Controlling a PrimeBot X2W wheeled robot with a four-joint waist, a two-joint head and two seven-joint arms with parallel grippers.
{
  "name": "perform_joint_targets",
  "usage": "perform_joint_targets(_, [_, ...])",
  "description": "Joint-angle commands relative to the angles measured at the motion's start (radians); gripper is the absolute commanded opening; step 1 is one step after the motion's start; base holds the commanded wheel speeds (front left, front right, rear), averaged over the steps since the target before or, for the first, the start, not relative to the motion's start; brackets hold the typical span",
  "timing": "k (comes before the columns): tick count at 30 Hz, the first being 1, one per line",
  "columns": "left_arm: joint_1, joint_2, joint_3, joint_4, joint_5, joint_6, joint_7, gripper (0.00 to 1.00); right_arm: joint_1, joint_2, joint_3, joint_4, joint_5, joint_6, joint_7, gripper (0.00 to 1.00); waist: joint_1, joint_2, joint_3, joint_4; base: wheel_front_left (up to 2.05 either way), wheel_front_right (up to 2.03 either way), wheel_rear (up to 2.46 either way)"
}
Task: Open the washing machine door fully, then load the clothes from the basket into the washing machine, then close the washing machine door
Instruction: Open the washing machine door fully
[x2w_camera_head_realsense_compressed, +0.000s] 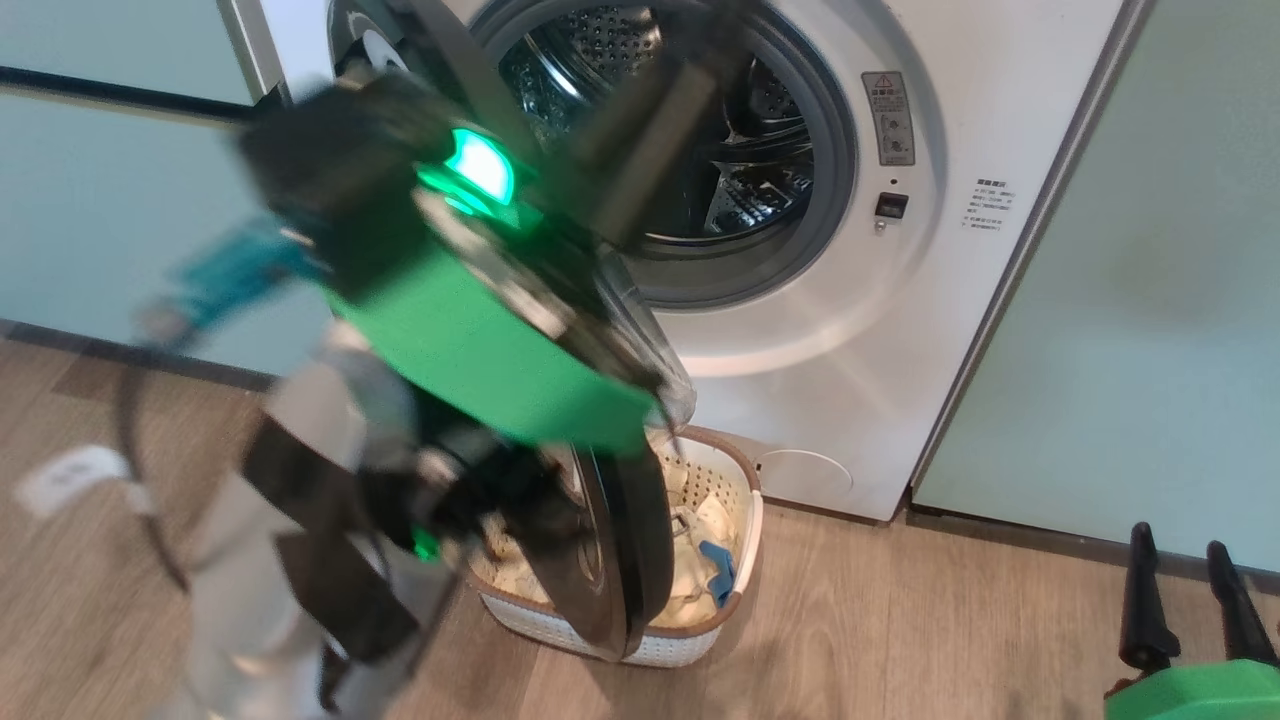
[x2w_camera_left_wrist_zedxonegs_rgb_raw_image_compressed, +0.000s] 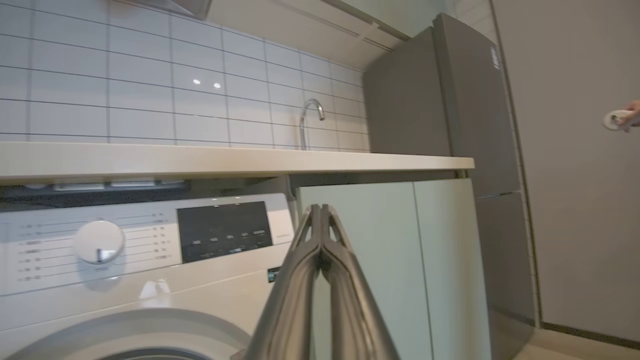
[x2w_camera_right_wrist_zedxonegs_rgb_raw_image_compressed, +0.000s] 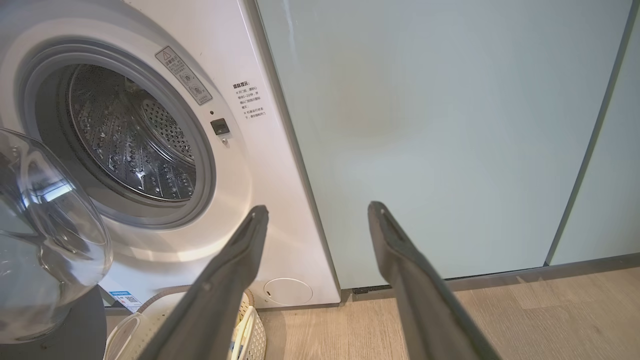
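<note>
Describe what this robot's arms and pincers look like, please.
Each arm ends in two long, dark, tapering fingers: the left gripper and the right gripper. The wrists wear a bright green band, with a glowing green light on the left arm. Its forearm is pale, with dark straps and a cable.

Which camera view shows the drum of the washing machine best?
The right wrist view: there the drum is sharp and almost whole. In the head view the blurred left arm covers part of it. The left wrist view looks at the control panel above.
</note>
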Motion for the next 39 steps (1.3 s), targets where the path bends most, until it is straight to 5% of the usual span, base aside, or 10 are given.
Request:
perform_joint_targets(1, [-0.023,0.013,0.002,-0.039,-0.004,0.000,0.024,0.00,-0.018,-0.008,0.023,-0.027,-0.001,0.005,-0.010,1.00,0.0000,0.0000,0.000,-0.001,0.00,0.00,0.00])
perform_joint_targets(11, [0.133,0.023,-0.192,-0.052,-0.001,-0.001,0.090,0.00,-0.018,-0.009,0.028,-0.025,0.001,0.005,-0.010,1.00,0.0000,0.0000,0.001,0.000,0.00,0.00,0.00])
perform_joint_targets(39, [0.359,0.152,-0.362,0.089,0.060,0.004,0.058,0.00,-0.022,-0.019,0.035,-0.023,0.005,0.005,-0.010,1.00,0.0000,0.0000,0.022,0.016,0.00,0.00,0.00])
